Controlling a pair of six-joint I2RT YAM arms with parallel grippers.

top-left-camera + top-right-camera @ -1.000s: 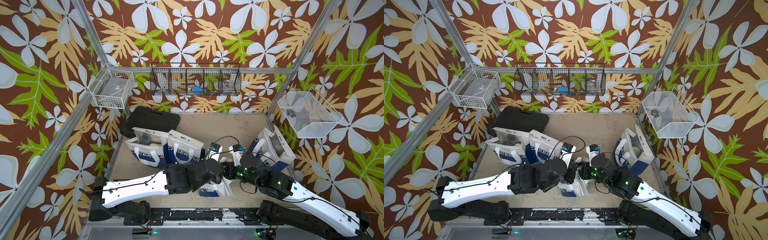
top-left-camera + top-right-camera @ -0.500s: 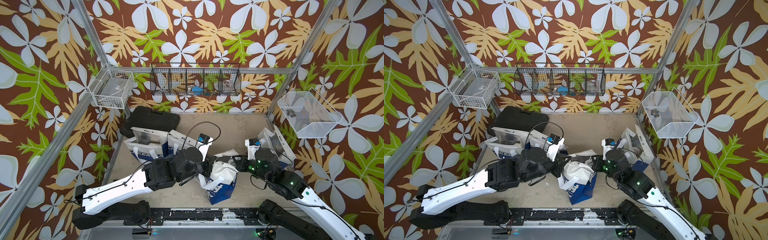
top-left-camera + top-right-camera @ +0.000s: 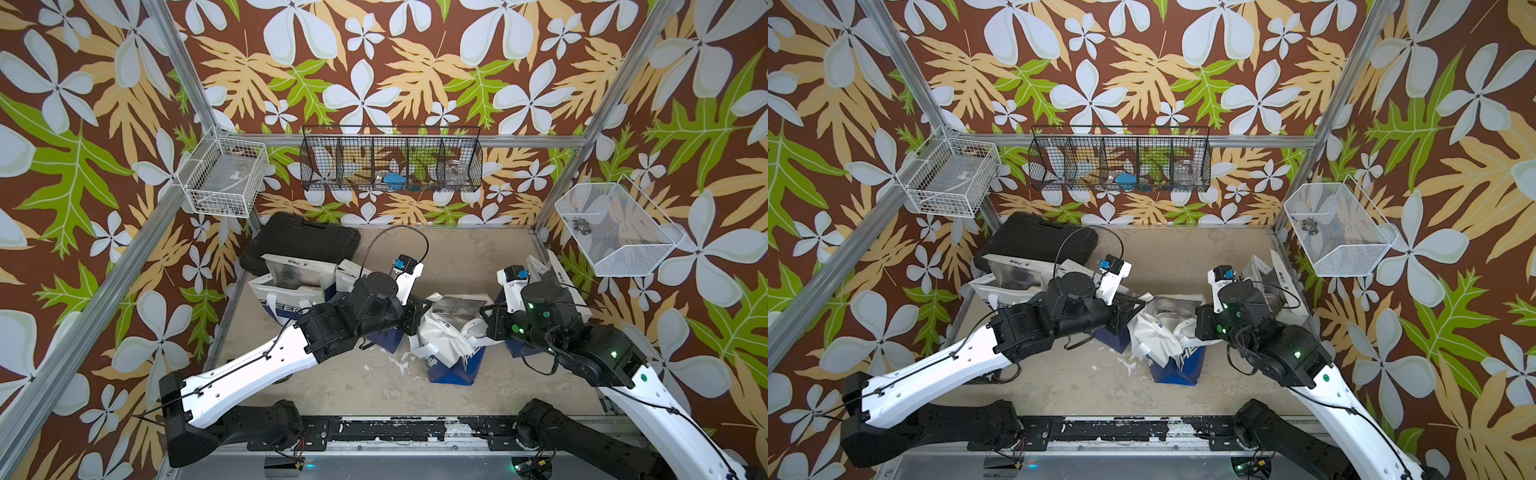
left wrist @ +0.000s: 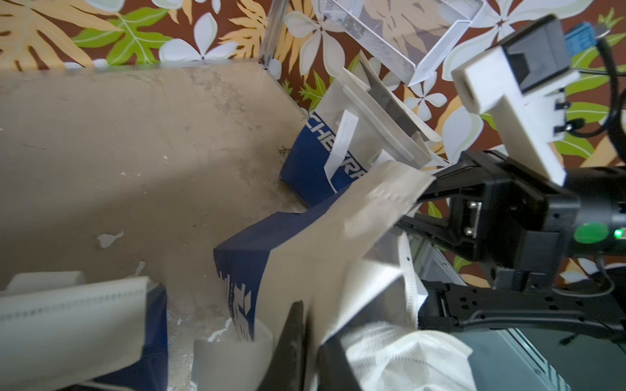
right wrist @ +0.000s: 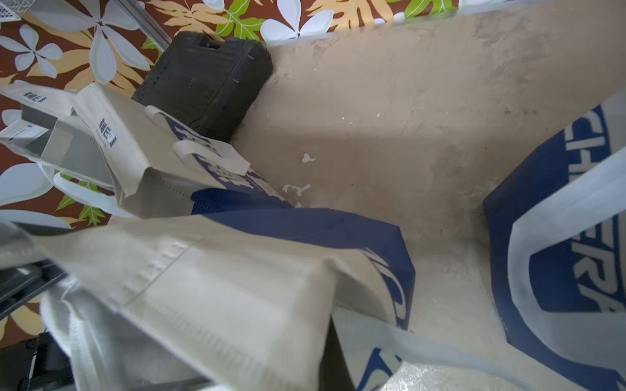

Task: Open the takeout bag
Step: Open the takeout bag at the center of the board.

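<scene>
The takeout bag (image 3: 451, 336) (image 3: 1165, 332), white above and blue below, stands in the middle of the floor with its mouth pulled apart and its silver lining showing. My left gripper (image 3: 419, 311) (image 3: 1136, 309) is at the bag's left rim. In the left wrist view its jaws (image 4: 311, 325) stand slightly parted, with the bag's wall between them. My right gripper (image 3: 484, 319) (image 3: 1196, 324) is shut on the opposite rim. The left wrist view shows it (image 4: 428, 177) pinching the flap's corner. In the right wrist view, fabric hides most of its jaws.
Two similar bags (image 3: 291, 286) stand at the left and another (image 3: 544, 270) leans on the right wall. A black case (image 3: 303, 241) lies at the back left. A white wire basket (image 3: 224, 178), a black one (image 3: 390, 166) and a white mesh bin (image 3: 619, 232) hang on the walls.
Both grippers, close together over the bag a second ago, have drawn apart to left and right. This stood the bag up and spread its mouth. The left jaws have parted a little.
</scene>
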